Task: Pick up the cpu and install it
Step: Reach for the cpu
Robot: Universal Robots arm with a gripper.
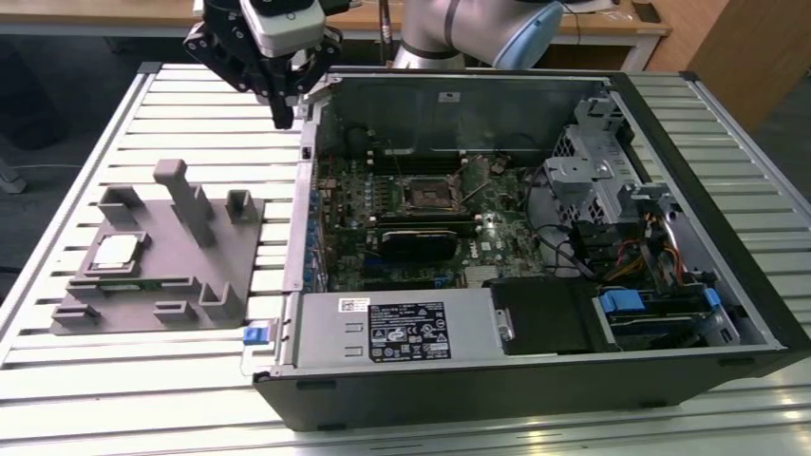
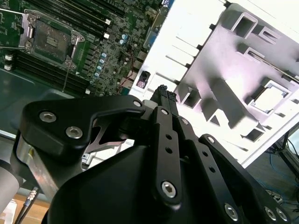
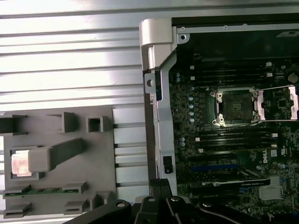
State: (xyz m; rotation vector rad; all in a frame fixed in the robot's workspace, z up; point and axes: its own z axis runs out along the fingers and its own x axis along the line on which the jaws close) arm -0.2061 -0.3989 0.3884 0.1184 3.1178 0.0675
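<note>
The cpu (image 1: 114, 252) is a small pale silvery square lying in a recess of the grey fixture tray (image 1: 165, 304), on the exterior view's left. It also shows as a bright square in both wrist views (image 2: 268, 99) (image 3: 19, 164), partly behind a grey post in the first. My gripper (image 1: 281, 116) hangs above the slatted table, beside the computer case's far corner and well apart from the cpu. Its fingers (image 2: 162, 93) are shut together with nothing between them. The open socket (image 1: 431, 195) (image 3: 233, 107) (image 2: 49, 39) sits on the motherboard with its metal frame lifted.
The open black computer case (image 1: 533, 380) lies on the slatted table (image 1: 190, 104), with drive cages and cables on the exterior view's right. The fixture has several upright grey posts (image 1: 190, 204) around the cpu. A green memory stick (image 3: 42, 190) lies in a fixture slot.
</note>
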